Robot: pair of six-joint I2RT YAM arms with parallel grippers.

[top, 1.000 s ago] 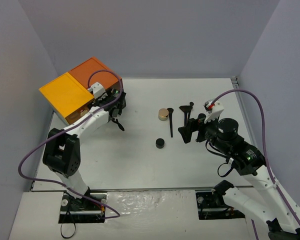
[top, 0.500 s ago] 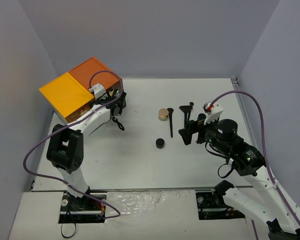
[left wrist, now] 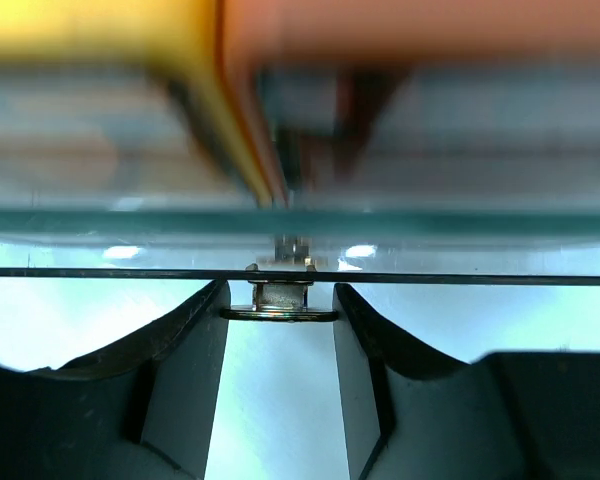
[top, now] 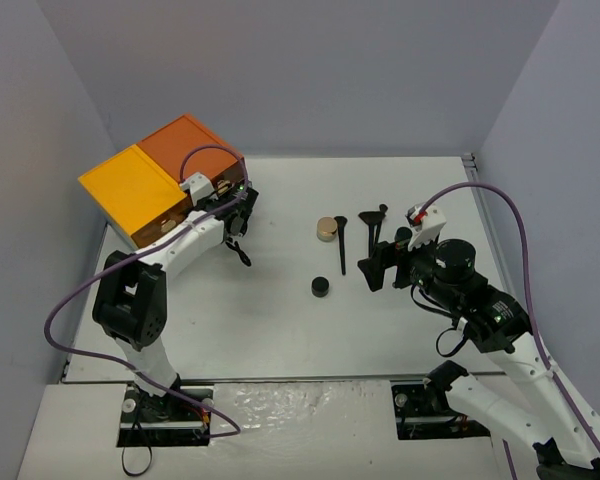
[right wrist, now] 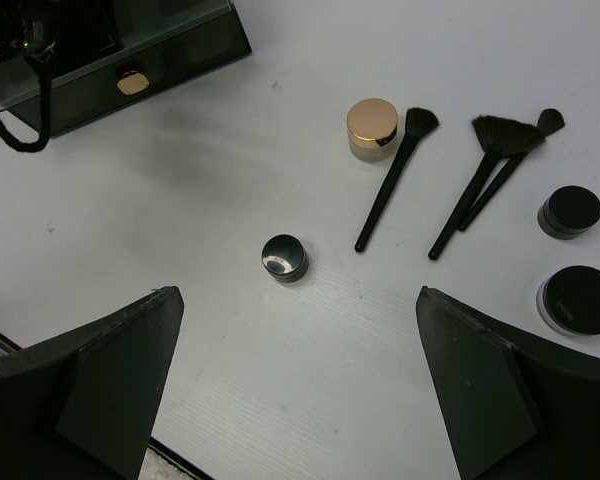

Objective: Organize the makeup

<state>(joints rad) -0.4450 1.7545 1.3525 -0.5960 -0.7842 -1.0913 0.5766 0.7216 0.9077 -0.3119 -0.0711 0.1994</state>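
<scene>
The makeup lies on the white table: a gold-lidded jar, three black-handled brushes side by side, and a small round black compact. Two more black compacts lie at the right. My left gripper is at the cabinet's front, its fingers closed against the metal drawer knob. My right gripper is wide open and empty, held above the table near the small compact. No pencils or curler show.
The dark green cabinet with orange and yellow top stands at the back left; its front and gold knob show in the right wrist view. A black cord loop hangs below the left wrist.
The left arm has shifted slightly, its gripper edging down against the cabinet front. The right arm and the makeup have not moved.
</scene>
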